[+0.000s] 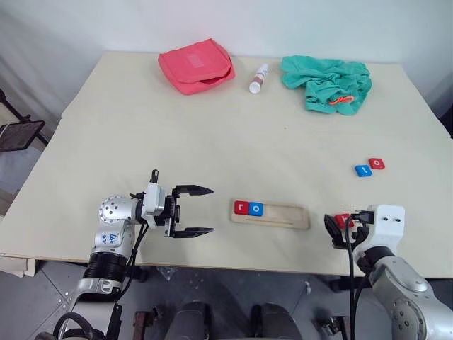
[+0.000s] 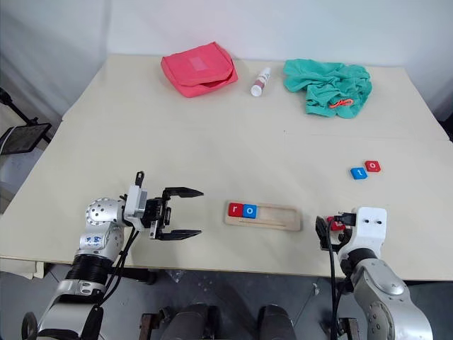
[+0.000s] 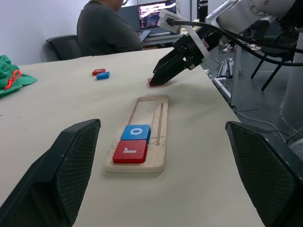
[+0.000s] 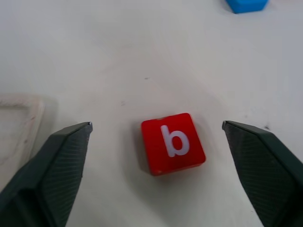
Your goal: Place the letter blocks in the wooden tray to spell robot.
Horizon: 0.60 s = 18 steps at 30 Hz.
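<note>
The wooden tray point(image 1: 283, 216) lies near the table's front edge, between my two grippers. A red "r" block point(image 1: 241, 207) and a blue "o" block point(image 1: 256, 209) sit side by side at its left end. A red "b" block point(image 4: 173, 143) lies flat on the table just right of the tray. My right gripper point(image 4: 156, 125) is open, one finger on each side of the "b" block and neither touching it. Farther back on the right lie a blue "t" block point(image 1: 363, 171) and a red "o" block point(image 1: 376, 163). My left gripper point(image 1: 202, 210) is open and empty, pointing at the tray's left end.
At the back of the table are a pink pouch point(image 1: 196, 65), a small white bottle point(image 1: 259, 78) and a crumpled green cloth point(image 1: 327, 83). Beyond the table's right side a person point(image 3: 109, 28) sits at a laptop point(image 3: 156, 9).
</note>
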Each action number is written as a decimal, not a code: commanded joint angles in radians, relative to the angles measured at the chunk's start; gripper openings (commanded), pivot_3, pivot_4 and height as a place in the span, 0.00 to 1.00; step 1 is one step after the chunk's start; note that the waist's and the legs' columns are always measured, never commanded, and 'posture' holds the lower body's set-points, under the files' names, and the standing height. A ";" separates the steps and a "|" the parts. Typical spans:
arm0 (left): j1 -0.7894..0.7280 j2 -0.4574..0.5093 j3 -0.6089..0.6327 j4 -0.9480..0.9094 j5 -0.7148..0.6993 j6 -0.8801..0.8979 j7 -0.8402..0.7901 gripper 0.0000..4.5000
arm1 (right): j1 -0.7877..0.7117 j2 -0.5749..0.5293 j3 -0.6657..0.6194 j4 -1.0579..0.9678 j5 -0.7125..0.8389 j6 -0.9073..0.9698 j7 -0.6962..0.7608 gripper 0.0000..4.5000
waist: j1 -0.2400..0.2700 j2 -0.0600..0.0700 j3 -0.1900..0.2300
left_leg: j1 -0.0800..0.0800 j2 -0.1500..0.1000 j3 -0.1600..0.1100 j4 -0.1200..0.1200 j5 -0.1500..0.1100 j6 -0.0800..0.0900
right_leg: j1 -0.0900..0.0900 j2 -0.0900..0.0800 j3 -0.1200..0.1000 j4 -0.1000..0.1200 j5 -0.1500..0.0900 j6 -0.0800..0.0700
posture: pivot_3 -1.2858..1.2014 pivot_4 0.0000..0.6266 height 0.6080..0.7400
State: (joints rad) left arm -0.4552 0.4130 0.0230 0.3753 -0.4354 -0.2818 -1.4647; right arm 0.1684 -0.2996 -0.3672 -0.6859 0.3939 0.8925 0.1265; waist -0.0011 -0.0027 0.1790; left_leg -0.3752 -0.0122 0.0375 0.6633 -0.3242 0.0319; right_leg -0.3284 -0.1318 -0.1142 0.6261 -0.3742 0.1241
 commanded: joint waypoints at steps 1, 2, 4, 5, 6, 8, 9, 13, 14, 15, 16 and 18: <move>-0.012 0.001 0.012 0.002 -0.019 -0.004 0.000 1.00 | 0.024 -0.149 0.007 -0.045 0.001 -0.040 0.134 0.99 | 0.000 0.000 0.000 | 0.000 0.000 0.000 0.000 0.000 0.000 | 0.000 0.000 0.000 0.000 0.000 0.000 | 0.52 0.24 1.00; -0.017 -0.002 0.011 0.010 -0.017 -0.007 0.000 1.00 | 0.036 -0.261 0.012 -0.025 -0.009 -0.065 0.234 0.99 | 0.000 0.001 0.000 | 0.000 0.000 0.000 0.000 0.000 0.000 | 0.000 0.000 0.000 0.000 0.000 0.000 | 0.52 0.24 1.00; -0.025 -0.006 0.010 0.021 -0.015 -0.011 -0.001 1.00 | 0.052 -0.409 0.015 0.013 -0.014 -0.107 0.368 0.99 | 0.001 0.001 0.001 | 0.000 -0.001 0.001 0.000 0.000 0.001 | 0.000 0.000 0.001 -0.001 0.000 0.000 | 0.52 0.24 1.00; -0.029 -0.007 0.009 0.026 -0.014 -0.014 -0.001 1.00 | 0.057 -0.470 0.014 0.038 -0.011 -0.137 0.431 0.99 | 0.002 0.001 0.001 | 0.000 -0.001 0.001 0.000 0.000 0.001 | 0.001 0.000 0.001 -0.003 0.000 0.001 | 0.52 0.24 1.00; -0.033 -0.009 0.009 0.030 -0.013 -0.016 -0.001 1.00 | 0.057 -0.522 0.015 0.069 -0.009 -0.166 0.486 0.99 | 0.003 0.000 0.001 | 0.001 0.000 0.001 0.000 0.000 0.001 | 0.003 0.000 0.000 -0.004 0.000 0.001 | 0.52 0.24 1.00; -0.039 -0.011 0.008 0.037 -0.012 -0.019 -0.002 1.00 | 0.042 -0.619 0.023 0.148 -0.018 -0.228 0.594 0.99 | 0.004 0.000 0.001 | 0.001 0.000 0.000 0.000 0.000 0.001 | 0.004 0.001 0.000 -0.005 0.000 0.001 | 0.52 0.24 1.00; -0.040 -0.011 0.008 0.039 -0.011 -0.020 -0.002 1.00 | 0.035 -0.642 0.026 0.174 -0.021 -0.249 0.623 0.99 | 0.004 0.000 0.001 | 0.001 0.000 0.000 0.000 0.000 0.001 | 0.004 0.000 0.000 -0.005 0.000 0.001 | 0.52 0.24 1.00; -0.041 -0.009 0.010 0.039 -0.013 -0.022 -0.007 1.00 | -0.061 -0.771 0.082 0.364 -0.049 -0.396 0.814 0.99 | 0.002 -0.001 0.001 | 0.001 0.000 0.001 0.001 0.000 0.001 | 0.004 0.000 -0.001 -0.006 0.001 0.002 | 0.52 0.24 1.00; -0.040 -0.008 0.010 0.038 -0.014 -0.022 -0.007 1.00 | -0.077 -0.783 0.093 0.392 -0.054 -0.418 0.839 0.99 | 0.003 -0.001 0.001 | 0.001 0.000 0.001 0.001 0.000 0.001 | 0.004 0.000 -0.002 -0.006 0.001 0.002 | 0.52 0.24 1.00; -0.038 -0.007 0.010 0.035 -0.015 -0.021 -0.008 1.00 | -0.101 -0.799 0.113 0.431 -0.064 -0.446 0.869 0.99 | 0.003 -0.001 0.001 | 0.001 0.000 0.000 0.001 0.000 0.001 | 0.004 0.000 -0.002 -0.006 0.001 0.002 | 0.52 0.24 1.00; -0.036 -0.006 0.010 0.033 -0.016 -0.020 -0.009 1.00 | -0.119 -0.809 0.127 0.460 -0.073 -0.468 0.891 0.99 | 0.003 -0.001 0.001 | 0.001 0.000 0.000 0.001 0.000 0.001 | 0.005 0.000 -0.002 -0.006 0.001 0.002 | 0.52 0.24 1.00; -0.028 0.000 0.012 0.026 -0.015 -0.020 -0.009 1.00 | -0.229 -0.848 0.222 0.609 -0.138 -0.583 0.990 0.99 | 0.003 -0.001 0.002 | 0.001 0.000 0.000 0.001 0.000 0.001 | 0.005 0.000 -0.003 -0.006 0.001 0.002 | 0.52 0.24 1.00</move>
State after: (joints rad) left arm -0.4886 0.4059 0.0247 0.4240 -0.4355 -0.2951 -1.4711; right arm -0.0149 -1.1175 -0.1835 -0.1607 0.3006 0.3950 1.0444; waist 0.0017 -0.0038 0.1806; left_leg -0.3745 -0.0126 0.0375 0.6647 -0.3244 0.0334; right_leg -0.3238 -0.1324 -0.1174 0.6202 -0.3735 0.1263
